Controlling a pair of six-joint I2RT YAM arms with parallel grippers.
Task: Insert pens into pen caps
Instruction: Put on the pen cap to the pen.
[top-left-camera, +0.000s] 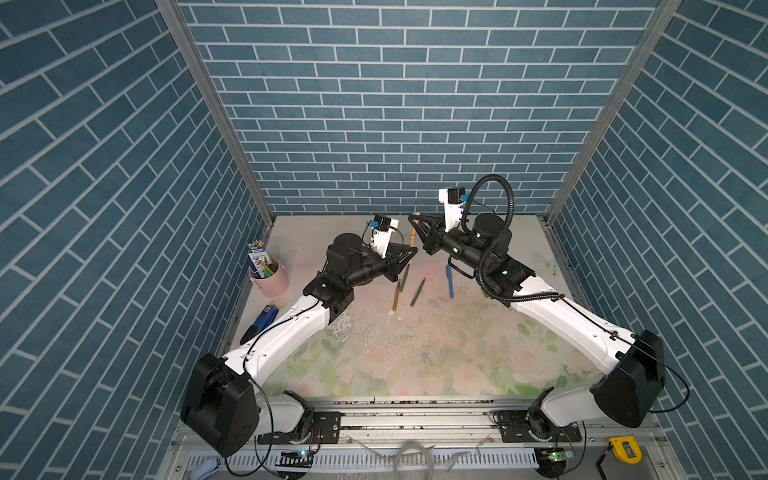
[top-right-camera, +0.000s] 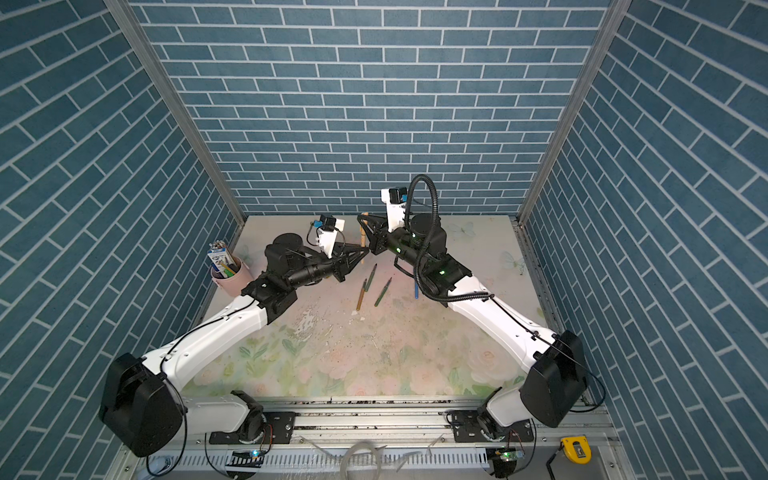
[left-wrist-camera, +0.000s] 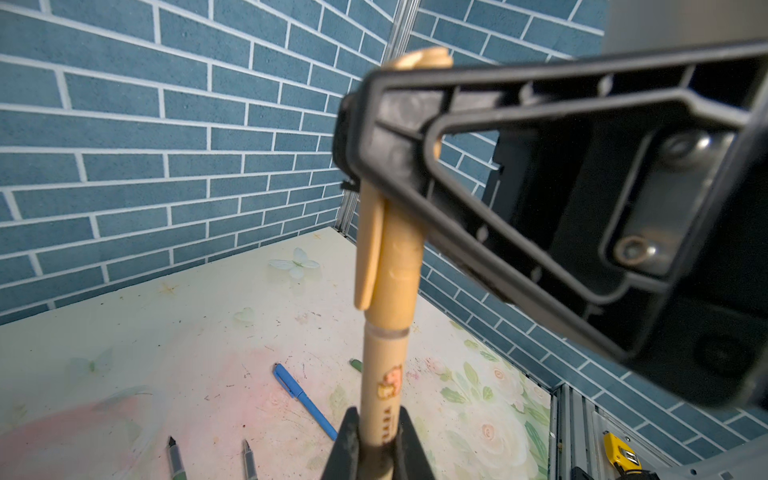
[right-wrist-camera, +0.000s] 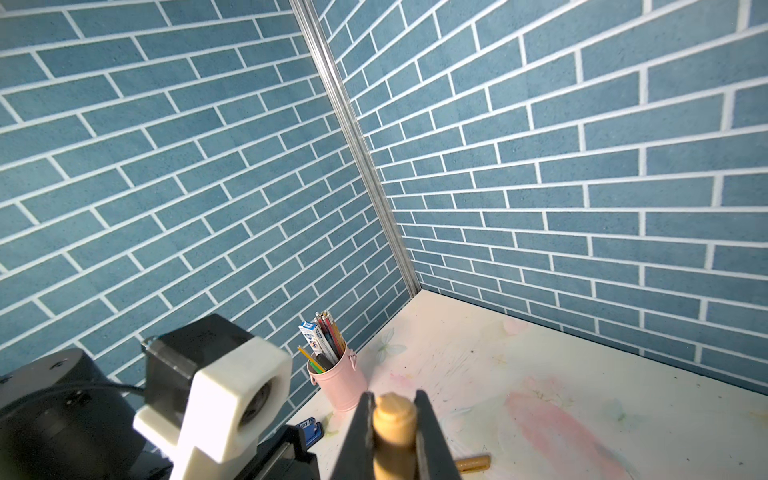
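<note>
- The golden-brown pen is held clear of the tabletop, near the middle of its far edge and between the two arms.
- The left gripper is clenched on the lower barrel. The right gripper is clamped on the pen's cap.
- Pen and cap share one long axis, running from the left gripper to the right one. In both top views that line points toward the far edge; how steeply it rises I cannot tell.
- Only a thin clear ring shows at the seam, so the cap looks seated or nearly so. Probably a short push along that axis is all that remains before one side lets go.
- A second golden-brown pen, a dark green pen and another dark green pen lie uncapped near the tabletop's middle. Their tips point toward the far edge, and they are nearer the left arm.
- The blue pen, beside the right arm, looks capped.
- A loose golden-brown cap and a green cap lie on the tabletop.
</note>
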